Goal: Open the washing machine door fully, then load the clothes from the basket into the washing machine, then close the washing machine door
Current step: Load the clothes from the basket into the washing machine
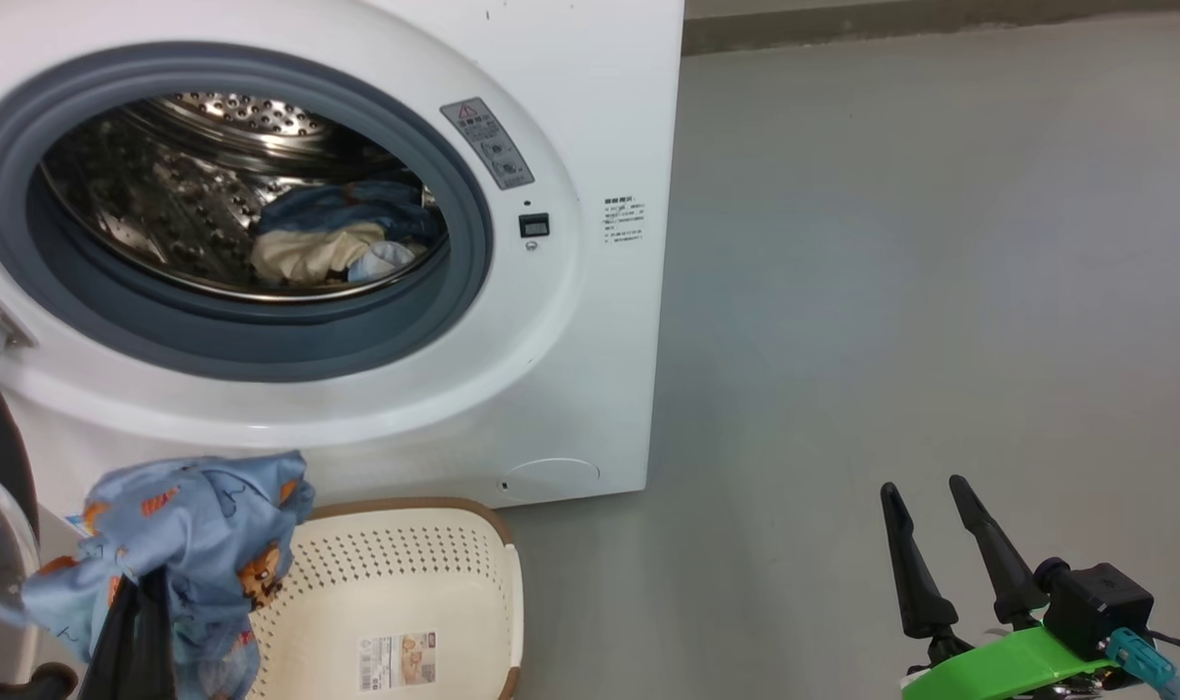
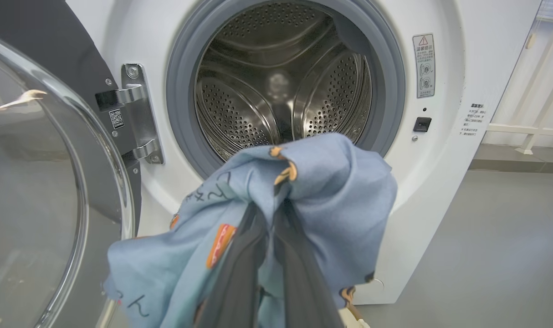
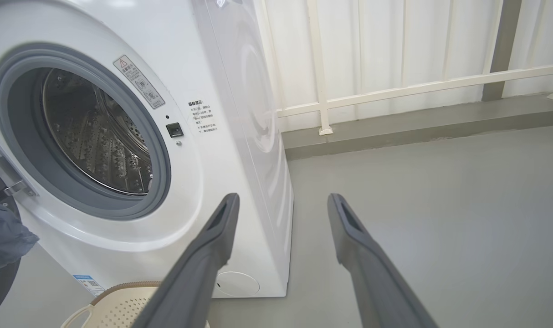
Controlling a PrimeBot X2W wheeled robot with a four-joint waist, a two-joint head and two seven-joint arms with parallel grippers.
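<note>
While our left gripper is pinching shut on the soft, crumpled bear-print garment at the lower left of the head view, by the perforated cream basket, we are working the loading step. Our right gripper is idling lower right, fingers apart. Next, we are judging, the garment needs lifting past the grey rubber seal into the dimpled steel drum of the washing machine, upper left.
</note>
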